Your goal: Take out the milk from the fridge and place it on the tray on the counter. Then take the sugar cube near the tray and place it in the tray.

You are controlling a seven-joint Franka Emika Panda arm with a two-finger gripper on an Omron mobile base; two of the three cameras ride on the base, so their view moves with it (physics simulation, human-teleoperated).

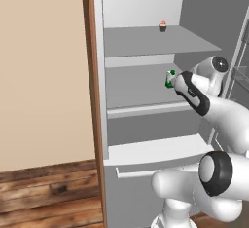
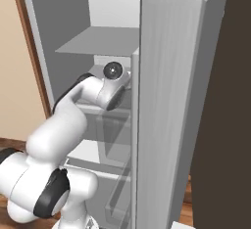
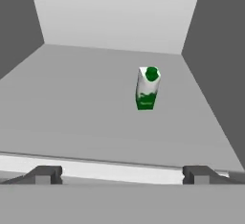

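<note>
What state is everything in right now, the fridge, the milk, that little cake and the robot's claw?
fridge: door open
milk: upright on a middle shelf, untouched
cupcake: upright on the shelf above
gripper: open, empty, short of the milk
</note>
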